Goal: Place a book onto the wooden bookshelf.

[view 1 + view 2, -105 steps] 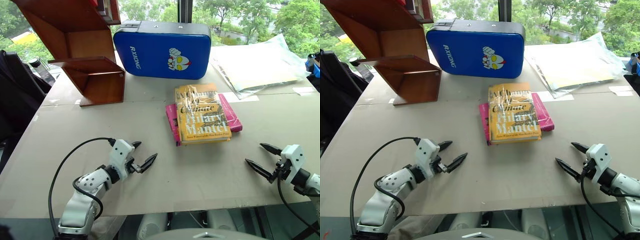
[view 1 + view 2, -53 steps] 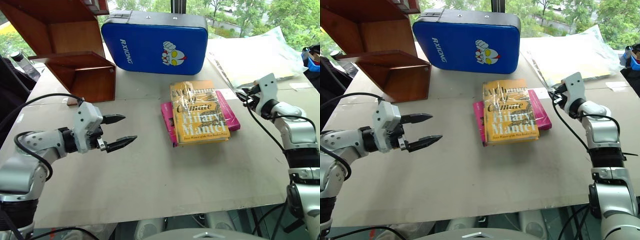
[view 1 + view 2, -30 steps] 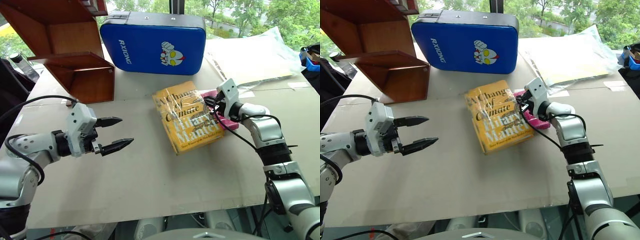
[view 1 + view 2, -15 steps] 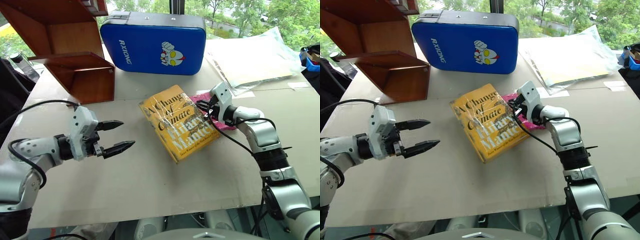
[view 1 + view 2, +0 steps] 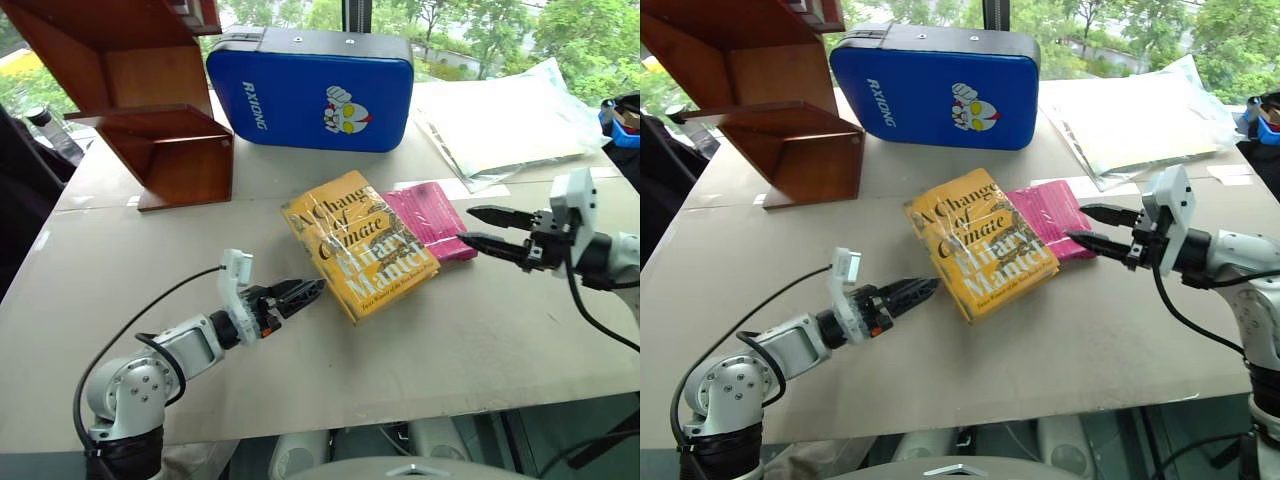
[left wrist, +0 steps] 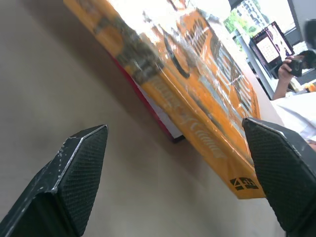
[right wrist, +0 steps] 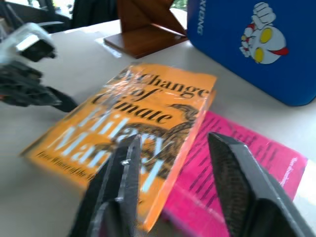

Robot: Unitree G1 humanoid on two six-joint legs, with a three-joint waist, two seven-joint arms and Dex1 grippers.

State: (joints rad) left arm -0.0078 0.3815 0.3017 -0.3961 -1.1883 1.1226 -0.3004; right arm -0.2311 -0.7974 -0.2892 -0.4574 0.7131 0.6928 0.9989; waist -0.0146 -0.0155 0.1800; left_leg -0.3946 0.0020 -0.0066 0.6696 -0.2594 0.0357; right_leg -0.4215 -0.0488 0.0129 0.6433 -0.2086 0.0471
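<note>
Bright window daylight, blurred wrist views

Yellow-orange book point(image 5: 358, 243) w/ pale lettering, magenta-pink book point(image 5: 432, 219).

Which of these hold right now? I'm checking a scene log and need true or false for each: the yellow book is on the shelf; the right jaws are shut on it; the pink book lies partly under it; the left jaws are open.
1. The book is on the wooden bookshelf. False: it lies on the table.
2. The right gripper is shut on the book. False: its jaws are open, holding nothing.
3. The magenta-pink book lies partly under the book. True.
4. The left gripper has open jaws near the book's edge. True.
</note>
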